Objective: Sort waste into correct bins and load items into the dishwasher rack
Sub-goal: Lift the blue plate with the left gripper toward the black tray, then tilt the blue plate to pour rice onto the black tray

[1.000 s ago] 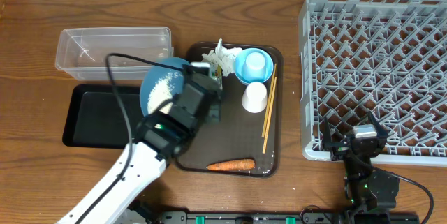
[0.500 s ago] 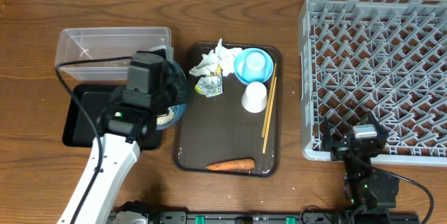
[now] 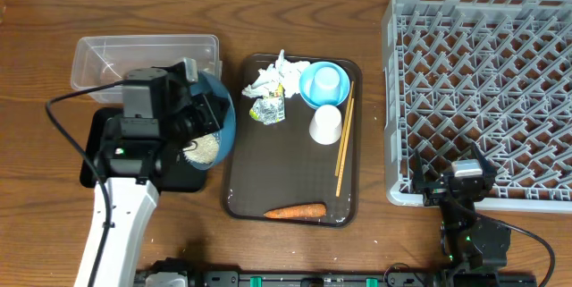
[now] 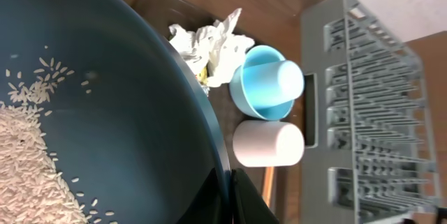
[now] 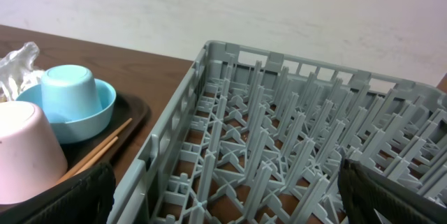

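My left gripper point(image 4: 228, 199) is shut on the rim of the large blue dish point(image 3: 213, 124), held tilted over the right end of the black tray point(image 3: 107, 148). White rice point(image 3: 204, 149) lies heaped at the dish's low edge; it also shows in the left wrist view point(image 4: 28, 161). The clear tub point(image 3: 116, 62) stands behind the black tray. On the brown serving tray point(image 3: 290, 180) are crumpled tissue point(image 3: 275, 76), a yellow-green wrapper point(image 3: 268, 109), a light-blue bowl point(image 3: 323, 83), a white cup point(image 3: 326, 124), chopsticks point(image 3: 344, 140) and a carrot point(image 3: 295, 211). My right gripper point(image 5: 223, 196) is open over the front edge of the grey rack point(image 3: 483, 90).
The rack point(image 5: 293, 147) fills the right side of the table. The brown serving tray sits between the bins and the rack. Bare wooden table point(image 3: 295, 19) shows behind the trays.
My left arm has carried the blue dish left off the serving tray to the black tray and tilted it; the rice has slid toward the dish's lower edge. The right arm has not moved.
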`<state>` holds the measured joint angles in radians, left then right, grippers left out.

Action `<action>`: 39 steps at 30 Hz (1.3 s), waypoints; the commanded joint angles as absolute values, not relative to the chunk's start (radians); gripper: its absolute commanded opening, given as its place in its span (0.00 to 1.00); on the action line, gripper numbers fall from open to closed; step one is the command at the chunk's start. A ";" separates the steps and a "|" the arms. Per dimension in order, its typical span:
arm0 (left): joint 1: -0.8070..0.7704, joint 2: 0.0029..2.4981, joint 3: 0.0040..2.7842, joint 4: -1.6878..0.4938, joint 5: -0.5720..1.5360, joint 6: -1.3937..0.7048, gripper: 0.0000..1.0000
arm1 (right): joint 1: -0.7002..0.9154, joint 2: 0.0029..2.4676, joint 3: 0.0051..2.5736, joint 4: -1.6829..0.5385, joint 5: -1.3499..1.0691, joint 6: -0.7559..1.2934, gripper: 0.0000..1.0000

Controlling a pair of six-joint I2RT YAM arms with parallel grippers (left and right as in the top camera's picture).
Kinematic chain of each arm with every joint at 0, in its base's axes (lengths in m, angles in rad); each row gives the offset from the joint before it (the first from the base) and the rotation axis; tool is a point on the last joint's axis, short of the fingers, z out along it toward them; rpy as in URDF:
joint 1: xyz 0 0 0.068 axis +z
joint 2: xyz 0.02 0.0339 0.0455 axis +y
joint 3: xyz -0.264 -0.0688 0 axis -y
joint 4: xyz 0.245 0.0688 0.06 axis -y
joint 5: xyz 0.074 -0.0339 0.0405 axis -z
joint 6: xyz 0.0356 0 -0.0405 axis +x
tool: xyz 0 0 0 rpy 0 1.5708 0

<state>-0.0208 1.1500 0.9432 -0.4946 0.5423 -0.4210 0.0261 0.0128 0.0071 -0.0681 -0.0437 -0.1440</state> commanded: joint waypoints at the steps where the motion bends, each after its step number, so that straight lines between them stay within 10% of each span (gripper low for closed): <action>1: 0.027 1.133 0.969 -0.498 0.655 -0.404 0.06 | 0.040 0.011 0.006 -0.072 -0.034 -0.154 0.99; 39: 0.407 1.098 0.965 -0.616 1.085 -0.374 0.06 | 0.040 0.011 0.006 -0.072 -0.033 -0.154 0.99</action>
<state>0.3901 1.0916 0.9432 -0.6243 0.9699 -0.4023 0.0261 0.0128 0.0071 -0.0681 -0.0437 -0.1440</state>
